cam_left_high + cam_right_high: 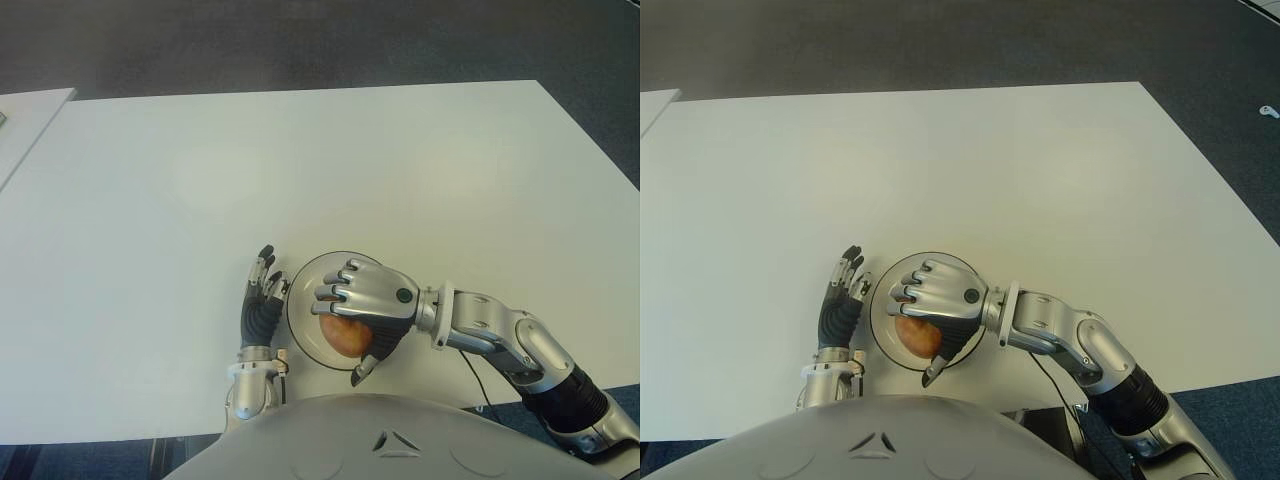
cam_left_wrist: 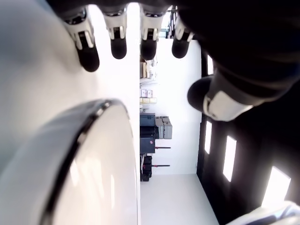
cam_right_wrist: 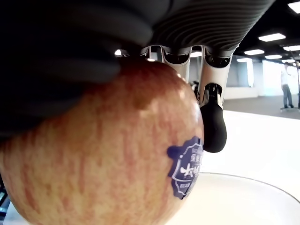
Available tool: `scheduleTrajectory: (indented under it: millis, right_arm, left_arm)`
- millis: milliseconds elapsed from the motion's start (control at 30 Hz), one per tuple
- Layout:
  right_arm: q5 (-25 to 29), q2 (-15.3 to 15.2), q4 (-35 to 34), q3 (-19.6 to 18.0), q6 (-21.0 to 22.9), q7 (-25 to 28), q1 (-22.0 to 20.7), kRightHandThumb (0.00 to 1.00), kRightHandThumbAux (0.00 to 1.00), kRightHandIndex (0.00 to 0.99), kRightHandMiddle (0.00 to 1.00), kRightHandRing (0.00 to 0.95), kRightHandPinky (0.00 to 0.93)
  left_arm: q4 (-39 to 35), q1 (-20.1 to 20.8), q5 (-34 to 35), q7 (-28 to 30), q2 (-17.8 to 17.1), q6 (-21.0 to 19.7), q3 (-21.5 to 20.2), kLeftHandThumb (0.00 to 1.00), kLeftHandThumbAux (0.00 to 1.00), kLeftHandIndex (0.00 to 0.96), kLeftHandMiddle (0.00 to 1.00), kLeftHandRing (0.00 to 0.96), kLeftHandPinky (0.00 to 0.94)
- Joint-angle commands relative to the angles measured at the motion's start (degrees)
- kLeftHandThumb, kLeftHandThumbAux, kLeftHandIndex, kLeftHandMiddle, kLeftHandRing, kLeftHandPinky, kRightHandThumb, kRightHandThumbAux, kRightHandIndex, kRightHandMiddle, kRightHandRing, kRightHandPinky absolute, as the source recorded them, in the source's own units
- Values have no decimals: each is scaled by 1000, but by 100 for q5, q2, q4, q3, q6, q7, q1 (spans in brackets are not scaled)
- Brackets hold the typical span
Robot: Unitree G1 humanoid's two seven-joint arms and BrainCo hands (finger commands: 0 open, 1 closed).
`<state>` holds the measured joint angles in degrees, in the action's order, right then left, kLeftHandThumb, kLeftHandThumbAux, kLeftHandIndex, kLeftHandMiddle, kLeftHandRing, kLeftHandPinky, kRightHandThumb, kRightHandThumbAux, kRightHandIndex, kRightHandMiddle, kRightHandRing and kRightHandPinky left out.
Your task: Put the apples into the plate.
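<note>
A red-yellow apple (image 1: 343, 336) with a blue sticker (image 3: 188, 167) sits in my right hand (image 1: 362, 300), whose fingers curl over it. The hand holds it over the white, dark-rimmed plate (image 1: 305, 290) near the table's front edge; whether the apple touches the plate I cannot tell. My left hand (image 1: 262, 300) shows just left of the plate with its fingers (image 2: 88, 51) partly bent, holding nothing. The plate's rim (image 2: 84, 133) runs close beside that hand in the left wrist view.
The white table (image 1: 300, 170) spreads wide beyond the plate. A second pale surface (image 1: 20, 120) stands at the far left. Dark carpet (image 1: 300, 40) lies past the table's far edge. A person (image 3: 285, 86) stands far off in the right wrist view.
</note>
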<state>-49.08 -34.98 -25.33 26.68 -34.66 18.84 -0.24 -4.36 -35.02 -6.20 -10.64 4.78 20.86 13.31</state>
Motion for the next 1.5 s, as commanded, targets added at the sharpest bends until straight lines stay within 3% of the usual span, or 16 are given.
scheduleTrajectory:
  millis: [33,100,167,200,233,367,433,533,600,667,767,1067,1500]
  right_arm:
    - [120,47,37,-91,55,43,69,850,676,404,522,825,826]
    - [107,99,50,-136,59,-45,122,850,676,403,520,824,822]
    - [59,172,70,-187,49,-203,182,857,669,427,556,785,757]
    - [2,216,101,-213,23,-333,203,851,671,424,566,732,680]
    - [-39,245,123,-231,-1,-416,214,790,687,422,512,599,554]
    - [-146,298,217,-248,-53,-585,218,709,709,418,406,393,361]
    - [-176,294,280,-259,-91,-649,192,435,588,293,286,255,238]
    - [-188,262,349,-249,-139,-667,133,206,520,138,121,86,80]
    - [-148,198,389,-234,-186,-577,53,123,490,78,67,44,40]
    - [-107,148,433,-229,-236,-521,-8,50,439,31,27,17,16]
    - [-30,114,458,-225,-266,-438,-40,16,392,10,8,5,5]
    - [111,117,450,-307,-236,-385,-17,0,314,0,0,0,0]
    - [39,180,448,-374,-137,-325,20,1,282,0,0,0,0]
  left_arm:
    - [69,-67,13,-37,140,-84,42,0,551,0,0,0,0]
    - [70,-61,7,-48,146,-91,41,0,552,0,0,0,0]
    - [77,-50,21,-45,147,-96,28,0,557,0,0,0,0]
    - [59,-36,-4,-52,128,-101,9,0,558,0,0,0,0]
    - [46,-27,-25,-56,113,-104,-5,0,555,0,0,0,0]
    - [25,-15,-151,-101,86,-115,-21,0,550,0,0,0,0]
    - [3,-6,-185,-81,59,-166,-35,0,542,0,0,0,0]
    - [14,5,-143,-11,40,-194,-44,0,526,0,0,0,0]
    - [85,19,-100,28,24,-91,-52,0,517,0,0,0,0]
    - [146,34,-79,45,8,-4,-64,0,506,0,0,0,0]
    - [162,24,-209,-38,2,78,-70,0,502,0,0,0,0]
    - [90,9,-25,136,-28,113,-88,0,499,0,0,0,0]
    - [154,42,41,236,-56,268,-114,0,496,0,0,0,0]
